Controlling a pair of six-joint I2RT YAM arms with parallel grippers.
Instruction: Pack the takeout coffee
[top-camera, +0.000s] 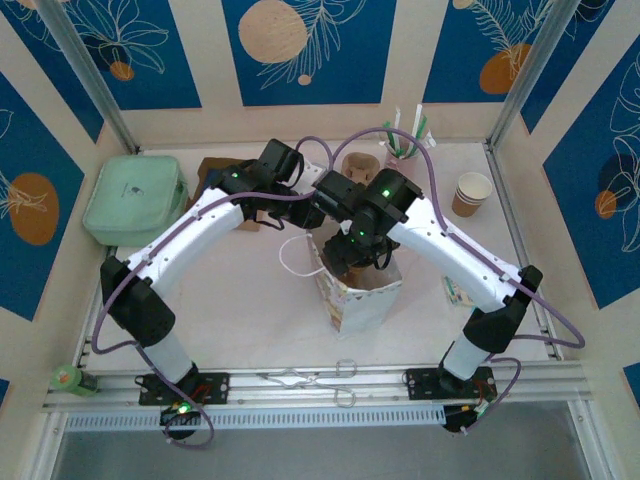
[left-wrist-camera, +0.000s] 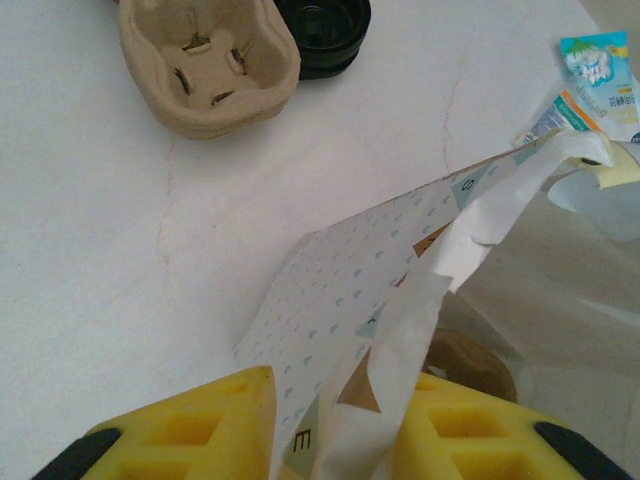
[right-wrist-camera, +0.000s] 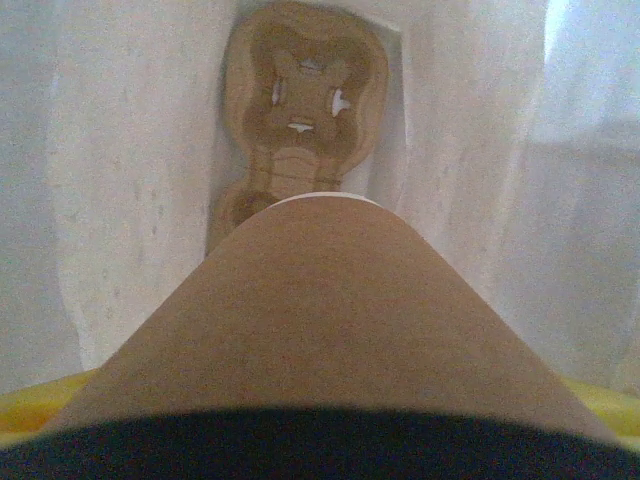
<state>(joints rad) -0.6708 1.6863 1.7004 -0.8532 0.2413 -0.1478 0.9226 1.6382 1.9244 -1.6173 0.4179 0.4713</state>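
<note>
Nearest the arm bases, a white paper bag with small blue print (top-camera: 362, 300) stands upright mid-tabletop (top-camera: 240, 300), with both arms bent over its mouth.

The left claw (left-wrist-camera: 335, 390) has one yellow pad on each side of the bag's upper rim, jaws partway. Whether they pinch the paper, I cannot tell.

The right claw (top-camera: 350, 262) reaches down inside the bag. It stands wide around the takeout coffee (right-wrist-camera: 320, 320), a kraft-brown paper cup with a black lid, and a yellow pad shows at each flank. Judged a hold, with the cup off the bag floor.

The cup's long axis runs away from the right wrist camera: black lid end nearest, narrow base farthest, aimed down the bag. Straight beyond the base, on the bag floor, lies a brown moulded-pulp carrier (right-wrist-camera: 300, 110) with one socket facing up. The gap between base and socket cannot be judged. The coming move likely turns on lining base to socket, and that falls to the right arm.

Farther back on the tabletop sit a second pulp carrier (left-wrist-camera: 205, 60) and a black round lid (left-wrist-camera: 325, 25) just beside it.
</note>
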